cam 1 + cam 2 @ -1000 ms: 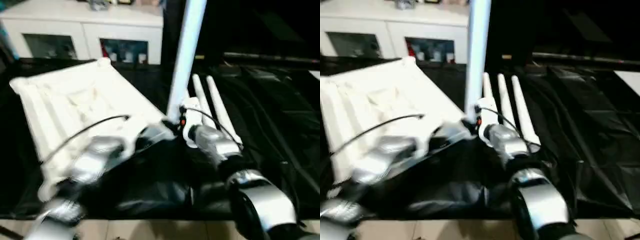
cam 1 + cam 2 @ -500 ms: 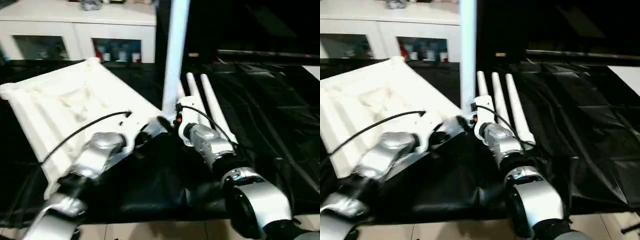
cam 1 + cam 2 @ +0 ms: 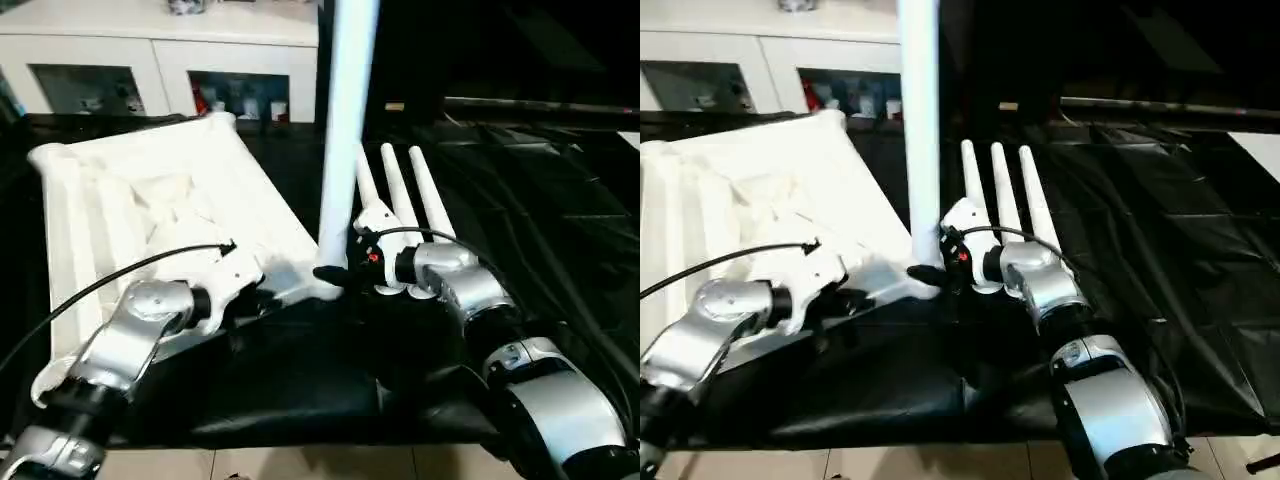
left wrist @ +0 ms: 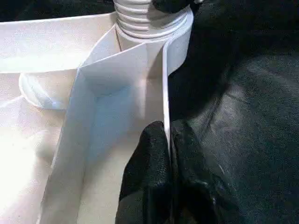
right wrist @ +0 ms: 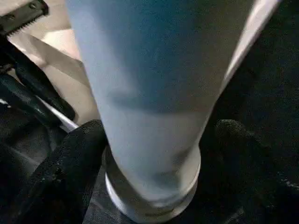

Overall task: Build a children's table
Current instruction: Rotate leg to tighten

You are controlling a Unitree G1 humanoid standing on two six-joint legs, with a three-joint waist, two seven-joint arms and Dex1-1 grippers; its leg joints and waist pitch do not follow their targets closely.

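Grippers both clamp (no writing legible): left gripper (image 4: 169, 154) on tabletop (image 3: 120, 200) wall, right gripper (image 5: 154, 154) around upright leg (image 3: 345, 130).

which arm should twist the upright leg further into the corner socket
Right. The right gripper already straddles the upright leg just above the corner socket, while the left gripper pinches the tabletop rim, bracing it.

Looked like a home living room: a low white cabinet with glass doors (image 3: 160, 75) stood at the back with small items behind the glass, and crinkled black plastic sheeting (image 3: 520, 230) covered the work surface.
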